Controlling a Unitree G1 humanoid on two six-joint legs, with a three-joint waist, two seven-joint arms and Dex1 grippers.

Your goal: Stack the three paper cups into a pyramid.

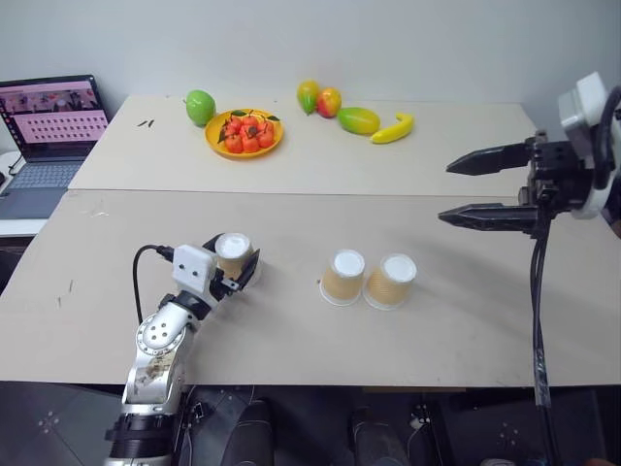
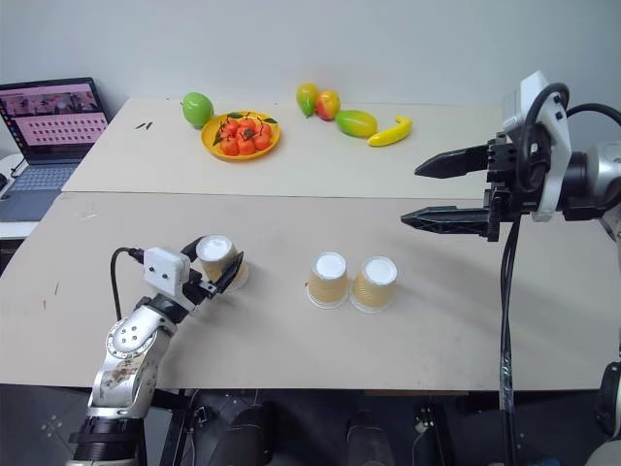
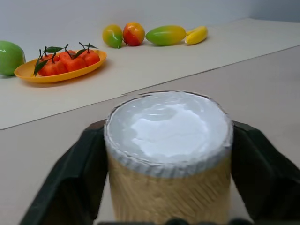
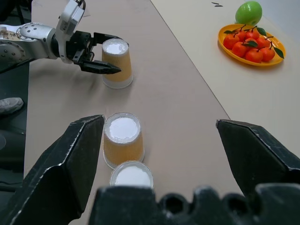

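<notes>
in the lower left of the head view the left gripper (image 1: 236, 270) is pinched on one paper cup (image 1: 234, 254), a black finger pressed to each side; the cup stands upside down, white base up, its rim on the table (image 1: 126, 320). the left wrist view shows that same cup filling the centre between the two fingers (image 3: 70, 178), both touching its tan wall. the other two paper cups (image 1: 343, 277) (image 1: 391, 281) stand inverted side by side in the lower middle of the frame, touching each other, well apart from the held cup. the right gripper (image 1: 480, 186) hangs in the air at the right edge of the frame, above the table, its two fingers spread wide with nothing between them, pointing toward the frame's left. along the upper part of the frame sit a yellow plate (image 1: 244, 134) of red fruit, a green apple (image 1: 199, 107), a mango (image 1: 358, 120) and a banana (image 1: 393, 128); a laptop (image 1: 53, 131) is at the upper left.
</notes>
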